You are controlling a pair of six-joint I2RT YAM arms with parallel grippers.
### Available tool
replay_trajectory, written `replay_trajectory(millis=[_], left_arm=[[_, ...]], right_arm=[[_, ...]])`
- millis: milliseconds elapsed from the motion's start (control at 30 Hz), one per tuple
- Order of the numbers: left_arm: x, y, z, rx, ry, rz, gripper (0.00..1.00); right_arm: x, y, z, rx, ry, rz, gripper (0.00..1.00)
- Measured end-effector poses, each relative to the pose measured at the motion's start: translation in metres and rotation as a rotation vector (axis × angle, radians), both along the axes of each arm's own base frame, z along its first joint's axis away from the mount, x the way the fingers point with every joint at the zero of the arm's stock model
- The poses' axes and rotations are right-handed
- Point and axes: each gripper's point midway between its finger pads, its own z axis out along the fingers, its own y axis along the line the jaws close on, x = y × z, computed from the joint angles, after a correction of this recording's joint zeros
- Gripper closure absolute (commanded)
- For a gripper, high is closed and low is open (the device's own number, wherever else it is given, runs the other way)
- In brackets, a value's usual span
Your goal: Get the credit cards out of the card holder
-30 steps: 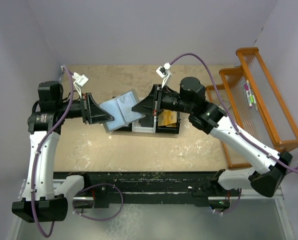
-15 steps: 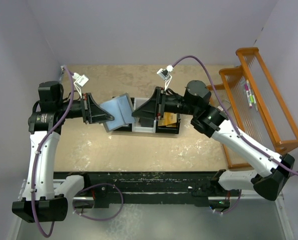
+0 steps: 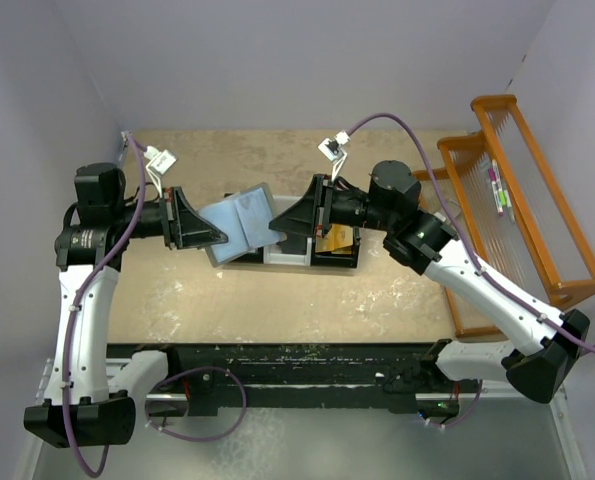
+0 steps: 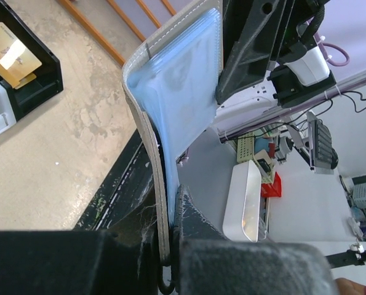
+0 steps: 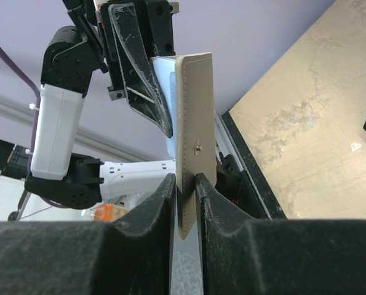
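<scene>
The card holder point(image 3: 241, 223) hangs in the air above the 9 o'clock end of the black-and-white bin tray point(image 3: 289, 257), spread between the two arms. The left gripper point(image 3: 213, 235) reaches it from 9 o'clock and is clamped tight on its near edge. In the left wrist view the stitched grey cover and the blue inner panel of the holder point(image 4: 178, 104) rise from between that gripper's closed tips point(image 4: 168, 261) towards 12 o'clock.

The right gripper point(image 3: 280, 221) comes in from 3 o'clock. In the right wrist view its two fingers point(image 5: 214, 206) are around the lower end of the holder's tan stitched flap point(image 5: 192, 117), which stands upright and bears a small metal stud; the gripper point(image 5: 186, 183) is part open. Behind the flap, at 11 o'clock, the left gripper's black fingers point(image 5: 139, 74) show.

An orange-gold credit card point(image 3: 339, 238) lies in the tray's black compartment at the 3 o'clock end, also visible from the left wrist point(image 4: 9, 54). An orange wooden rack point(image 3: 512, 200) stands at the table's 3 o'clock edge.
</scene>
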Motion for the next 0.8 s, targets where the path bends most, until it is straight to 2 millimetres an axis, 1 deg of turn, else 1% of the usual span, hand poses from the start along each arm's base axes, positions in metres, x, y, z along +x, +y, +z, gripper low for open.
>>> replay_trajectory(millis=[133, 200, 233, 400, 500, 800], left_arm=[[-0.001, 0.000, 0.002, -0.008, 0.003, -0.006, 1.00], [-0.001, 0.000, 0.003, -0.011, 0.001, -0.010, 1.00], [-0.002, -0.001, 0.004, -0.012, -0.002, -0.012, 1.00], [-0.004, -0.001, 0.006, -0.016, -0.013, -0.019, 1.00], [-0.005, -0.001, 0.009, -0.017, -0.023, -0.022, 1.00], [-0.008, -0.001, 0.015, -0.020, -0.043, -0.030, 1.00]], right_arm=[[0.001, 0.000, -0.002, -0.006, -0.002, -0.005, 0.86], [0.000, 0.000, 0.000, -0.002, -0.008, 0.003, 0.83], [0.000, 0.000, 0.000, 0.000, -0.010, 0.003, 0.82], [-0.011, 0.002, 0.014, 0.056, -0.045, 0.077, 0.81], [-0.015, 0.002, 0.019, 0.075, -0.057, 0.101, 0.82], [-0.015, 0.002, 0.019, 0.077, -0.056, 0.101, 0.84]])
